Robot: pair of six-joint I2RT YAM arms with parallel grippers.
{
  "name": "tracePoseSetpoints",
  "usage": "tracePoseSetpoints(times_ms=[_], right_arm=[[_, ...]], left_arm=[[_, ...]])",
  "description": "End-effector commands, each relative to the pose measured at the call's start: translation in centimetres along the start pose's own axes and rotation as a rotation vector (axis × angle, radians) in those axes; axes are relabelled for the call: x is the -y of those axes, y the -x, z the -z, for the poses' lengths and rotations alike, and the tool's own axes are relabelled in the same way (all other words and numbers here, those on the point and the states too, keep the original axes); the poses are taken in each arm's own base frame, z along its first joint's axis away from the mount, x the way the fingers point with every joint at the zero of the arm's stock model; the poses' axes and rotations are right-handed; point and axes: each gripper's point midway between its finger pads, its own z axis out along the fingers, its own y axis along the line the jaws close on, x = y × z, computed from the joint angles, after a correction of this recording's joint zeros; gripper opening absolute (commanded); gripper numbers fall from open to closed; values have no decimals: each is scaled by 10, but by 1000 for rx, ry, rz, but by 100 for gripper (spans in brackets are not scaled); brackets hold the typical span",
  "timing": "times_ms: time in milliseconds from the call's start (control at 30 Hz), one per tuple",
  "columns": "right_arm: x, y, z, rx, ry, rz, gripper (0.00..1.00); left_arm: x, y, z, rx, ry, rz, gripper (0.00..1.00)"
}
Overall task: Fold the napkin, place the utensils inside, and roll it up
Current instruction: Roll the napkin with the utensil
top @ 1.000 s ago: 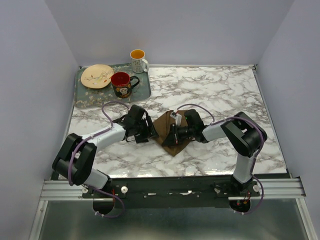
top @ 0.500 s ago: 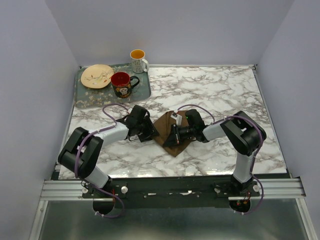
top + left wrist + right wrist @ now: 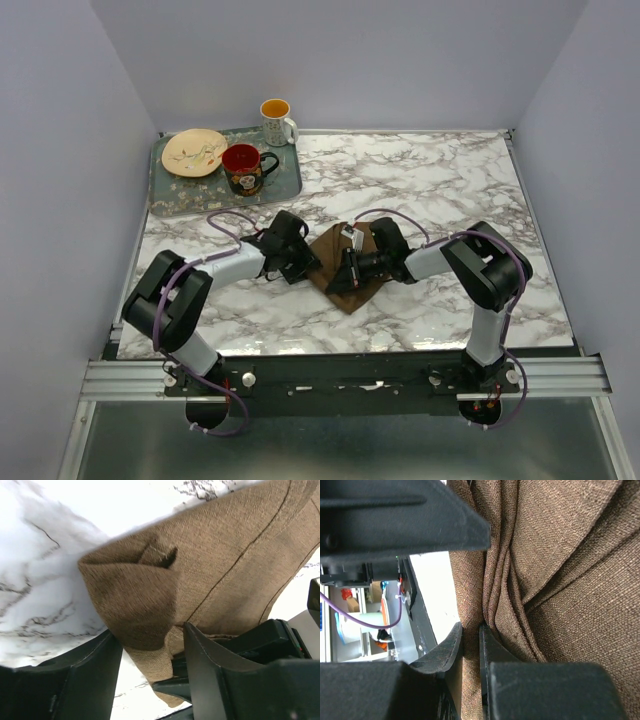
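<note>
From above, the brown napkin [image 3: 328,250] lies bunched on the marble table [image 3: 430,180] between two pincers that meet low over it. The left pincer [image 3: 303,262] has the cloth just off its tips, and the right pincer [image 3: 347,270] is down on the cloth itself. A tray [image 3: 290,185] of crockery stands well behind the left pincer. We see no spoon from here.

Through the left wrist camera, a doubled-over corner of the napkin [image 3: 130,595] droops between the two black fingers [image 3: 85,680] of the left pincer [image 3: 152,632]. The jaws stand partway apart, one on each side of the fold. We cannot tell whether they already press it.

Through the right wrist camera, the right pincer [image 3: 470,630] is drawn narrow, with several layers of napkin [image 3: 560,580] pinched between its tips. Pleats fan away ahead of it.

We judge the cloth to be light, limp and coarse enough not to slip, though it holds no shape of its own, so any fold left unpinned is likely to slump or spring open. The thick doubled edge, right at the fingertips, looks the surest place to take hold. A single layer would probably only peel away from the stack.
</note>
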Motion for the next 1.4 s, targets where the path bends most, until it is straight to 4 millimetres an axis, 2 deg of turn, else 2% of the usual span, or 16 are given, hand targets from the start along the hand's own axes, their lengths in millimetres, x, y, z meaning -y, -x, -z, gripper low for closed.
tracePoseSetpoints(times_ms=[0, 200, 333, 533, 767, 800, 833, 900, 933, 967, 1000, 1067, 1100, 1167, 1233, 1367], right_arm=[[31, -30, -1, -72, -110, -133, 1], [28, -31, -2, -76, -86, -136, 1], [25, -29, -3, -81, -74, -127, 1], [29, -26, 1, -100, -125, -84, 1], [29, -19, 8, -111, -179, -17, 4], [30, -17, 9, -104, -190, -11, 5], [30, -20, 12, -117, -209, -20, 6], [27, -5, 17, -91, -259, 41, 16], [27, -11, 23, -120, -307, 24, 21], [25, -11, 25, -130, -342, 71, 31], [18, 9, 33, -79, -412, 135, 35], [11, 4, 41, -116, -495, 178, 43], [5, 18, 48, -74, -553, 221, 45], [-4, 13, 51, -86, -615, 268, 53], [-7, 20, 59, -50, -721, 323, 57], [-15, 16, 50, -1, -792, 404, 59]], left_arm=[[-47, -27, -10, -25, 175, 69, 61], [-52, -25, -12, 0, 177, 94, 56], [-55, -28, -20, -8, 204, 115, 47], [-64, -31, -23, -14, 234, 134, 29], [-60, -22, -17, 16, 263, 101, 0], [-61, -22, -17, 13, 272, 91, 0], [-62, -24, -17, 6, 282, 83, 0], [-62, -25, -15, -6, 307, 70, 0], [-63, -28, -16, -16, 322, 65, 0], [-58, -28, -16, -17, 318, 65, 0], [-61, -31, -14, -28, 342, 60, 0], [-56, -29, -13, -30, 355, 42, 0], [-59, -29, -12, -32, 381, 43, 0], [-54, -28, -12, -39, 380, 39, 0], [-52, -28, -11, -40, 386, 39, 0], [-45, -30, -11, -58, 381, 46, 0]])
